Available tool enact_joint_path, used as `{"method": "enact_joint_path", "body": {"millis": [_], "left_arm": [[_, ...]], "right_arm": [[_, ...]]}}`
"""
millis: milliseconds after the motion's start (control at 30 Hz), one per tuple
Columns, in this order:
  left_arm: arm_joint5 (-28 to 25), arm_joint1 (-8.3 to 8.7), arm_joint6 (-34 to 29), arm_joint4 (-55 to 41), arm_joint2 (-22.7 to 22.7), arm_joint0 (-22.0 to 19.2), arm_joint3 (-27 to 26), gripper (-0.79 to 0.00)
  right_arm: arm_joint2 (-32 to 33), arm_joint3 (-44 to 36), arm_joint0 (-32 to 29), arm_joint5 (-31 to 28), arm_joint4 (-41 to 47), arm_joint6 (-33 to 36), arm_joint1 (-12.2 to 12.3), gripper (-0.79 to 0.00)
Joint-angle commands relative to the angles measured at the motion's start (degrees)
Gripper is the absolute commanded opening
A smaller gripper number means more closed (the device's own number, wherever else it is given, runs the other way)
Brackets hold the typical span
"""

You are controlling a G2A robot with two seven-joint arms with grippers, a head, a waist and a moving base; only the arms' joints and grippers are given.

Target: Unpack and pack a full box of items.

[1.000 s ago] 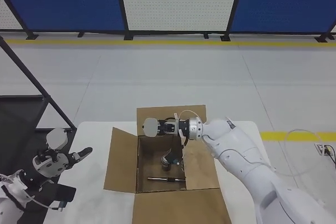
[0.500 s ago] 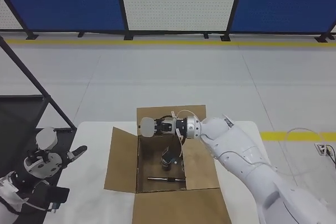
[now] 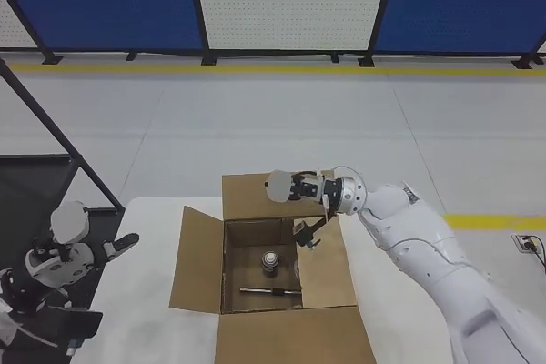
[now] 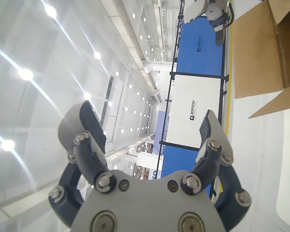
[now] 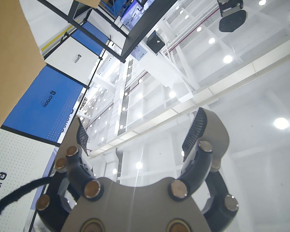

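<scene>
1. Well down on the floor of the open brown cardboard box (image 3: 193, 264): small dark upright canister with a pale cap (image 3: 269, 262). Nearer the robot-side wall, slim dark rod-shaped tool (image 3: 266, 291), lying flat, long axis side to side.
2. Above the middle of the box's far wall: right gripper (image 3: 291, 209), fingers spread wide, nothing between them. Canister below it and slightly toward the robot.
3. Well apart, beyond the left flap and off the left edge of the white table (image 3: 150, 282): left gripper (image 3: 96, 233), likewise spread and empty.
4. Probably next: a withdrawal to the right by the nearer right arm.
</scene>
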Motion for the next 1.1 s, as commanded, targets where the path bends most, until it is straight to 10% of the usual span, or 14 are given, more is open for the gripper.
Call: {"method": "enact_joint_path", "body": {"millis": [0, 367, 633, 833, 1067], "left_arm": [[-1.11, 0.24, 0.37, 1.48, 1.44, -1.62, -0.68, 0.0], [-4.25, 0.73, 2.43, 11.07, 16.62, -12.02, 1.08, 0.0], [-2.65, -0.08, 1.14, 11.49, 26.09, -17.21, 3.11, 0.0], [-1.69, -0.6, -1.83, 11.6, 29.94, -18.78, 3.44, 0.0], [-1.91, -0.59, -2.29, 12.09, 30.1, -18.84, 3.45, 0.0]], "right_arm": [[1.54, -1.36, -1.09, 0.19, -0.39, 0.1, 1.72, 0.0], [17.07, -20.44, -14.95, -3.9, -3.86, -0.35, 14.35, 0.0], [37.82, -49.67, -33.77, -23.46, -8.14, -5.38, 23.69, 0.0], [49.75, -63.23, -43.55, -39.55, -11.53, -9.65, 27.23, 0.0], [50.86, -64.48, -44.4, -41.52, -12.78, -9.62, 27.57, 0.0]]}}
